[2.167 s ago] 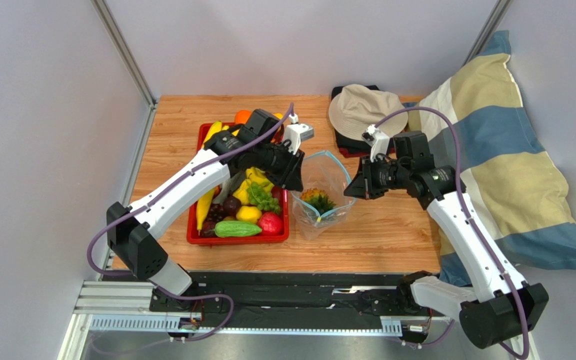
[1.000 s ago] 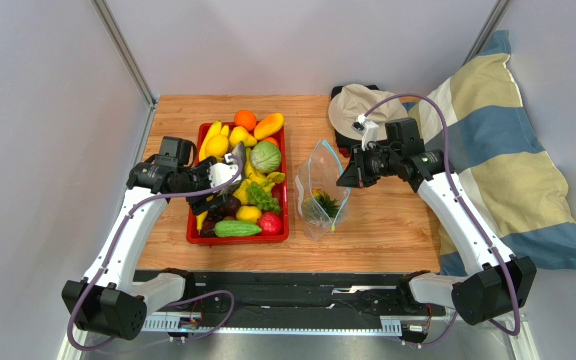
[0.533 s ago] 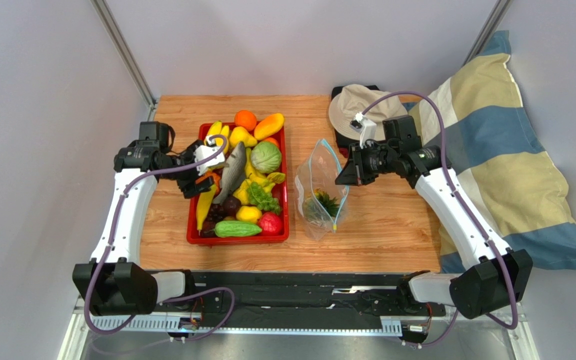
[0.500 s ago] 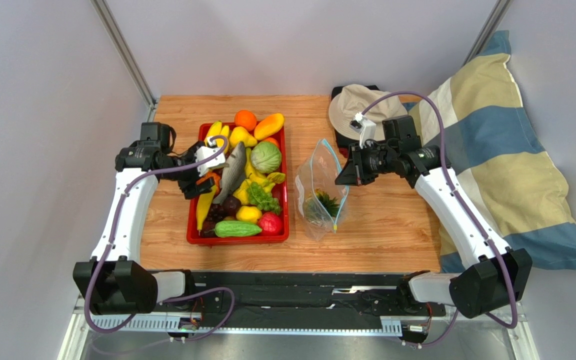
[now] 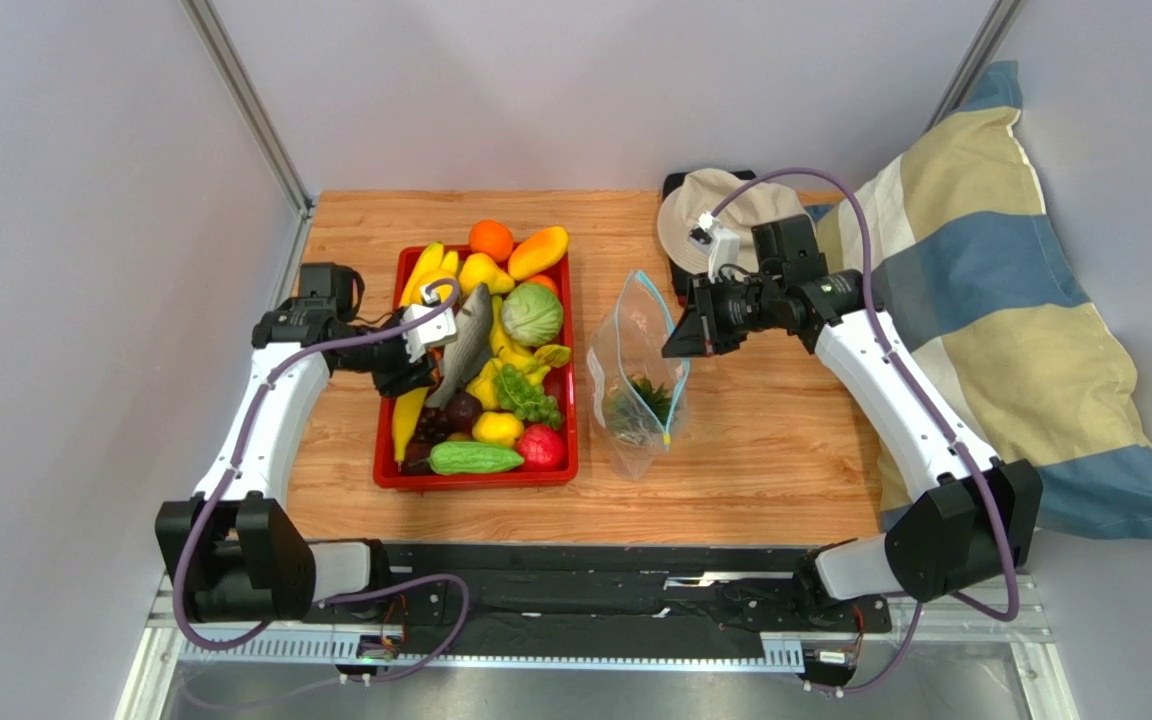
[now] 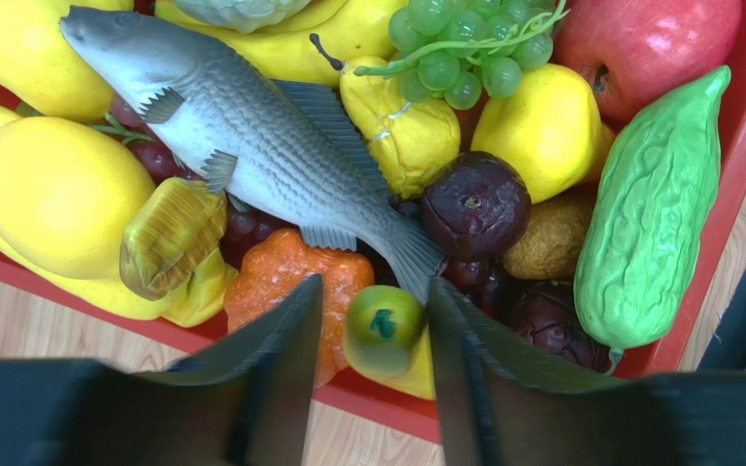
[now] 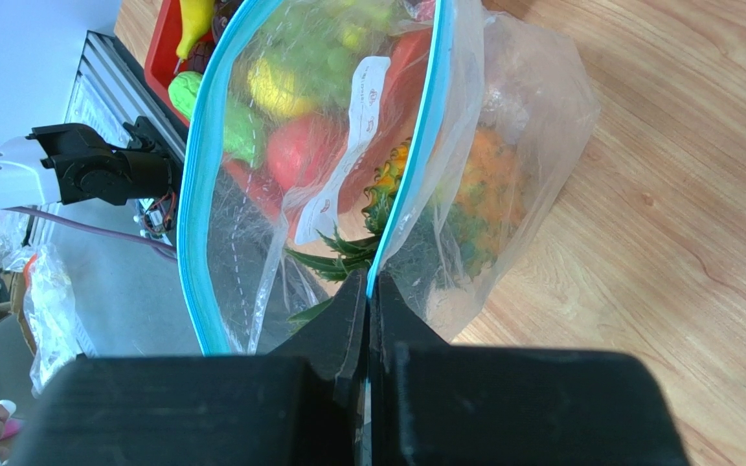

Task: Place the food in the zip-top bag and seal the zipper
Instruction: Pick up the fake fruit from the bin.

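The zip-top bag (image 5: 636,375) stands right of the red tray (image 5: 385,477), with a pineapple (image 5: 638,402) inside. My right gripper (image 5: 672,342) is shut on the zipper and holds the mouth up. In the right wrist view the gripper (image 7: 368,282) pinches the blue zipper (image 7: 427,126), and the pineapple (image 7: 489,194) and white label (image 7: 353,136) show through the bag. My left gripper (image 5: 394,372) is open over the tray's left edge. In the left wrist view the gripper (image 6: 375,291) straddles a yellow-green fruit (image 6: 384,330), beside a grey fish (image 6: 250,136), lemon (image 6: 542,126) and cucumber (image 6: 654,204).
The tray is piled with several toy foods, among them grapes (image 6: 455,49) and a red apple (image 6: 640,39). A beige hat (image 5: 717,218) on dark cloth lies at the back right. A striped pillow (image 5: 988,300) lies along the table's right edge. Walls close the left and back.
My left arm left the bag, swung back past the tray's left side, and now sits over its left edge. My right gripper moved the zipper edge slightly toward the back.
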Robot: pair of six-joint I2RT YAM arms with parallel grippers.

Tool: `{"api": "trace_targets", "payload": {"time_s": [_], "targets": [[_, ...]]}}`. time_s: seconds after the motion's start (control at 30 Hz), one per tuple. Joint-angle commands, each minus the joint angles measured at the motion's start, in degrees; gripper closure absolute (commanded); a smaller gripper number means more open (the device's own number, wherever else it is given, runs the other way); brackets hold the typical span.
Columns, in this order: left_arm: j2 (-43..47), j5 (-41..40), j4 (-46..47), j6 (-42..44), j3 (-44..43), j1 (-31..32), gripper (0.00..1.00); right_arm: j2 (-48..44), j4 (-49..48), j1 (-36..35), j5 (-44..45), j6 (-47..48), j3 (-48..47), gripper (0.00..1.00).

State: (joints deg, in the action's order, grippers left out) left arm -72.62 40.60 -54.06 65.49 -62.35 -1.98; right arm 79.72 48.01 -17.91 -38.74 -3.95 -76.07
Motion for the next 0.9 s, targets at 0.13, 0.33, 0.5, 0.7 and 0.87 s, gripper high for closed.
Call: {"api": "trace_targets", "payload": {"time_s": [0.13, 0.33, 0.5, 0.7, 0.87], "targets": [[9.24, 5.01, 2.21, 1.57, 1.79, -0.22, 0.75, 1.22, -0.64, -0.11, -1.42, 1.31, -3.56, 1.0], [16.54, 5.28, 2.81, -3.25, -4.44, 1.71, 1.0, 1.22, -1.07, -0.1, -2.57, 0.43, -2.94, 1.0], [17.43, -0.86, 18.53, -17.03, -12.43, 14.26, 1.0, 1.4, -2.48, -0.11, -4.93, -1.41, -1.89, 1.0], [15.5, -14.21, 46.99, -19.71, -10.35, 34.01, 1.0, 1.93, -4.32, -0.02, -10.2, -5.44, -1.45, 1.0], [10.05, -17.13, 59.51, -19.7, -11.3, 42.57, 1.0, 0.96, -5.56, -0.11, -11.97, -8.09, -1.01, 1.0]]}}
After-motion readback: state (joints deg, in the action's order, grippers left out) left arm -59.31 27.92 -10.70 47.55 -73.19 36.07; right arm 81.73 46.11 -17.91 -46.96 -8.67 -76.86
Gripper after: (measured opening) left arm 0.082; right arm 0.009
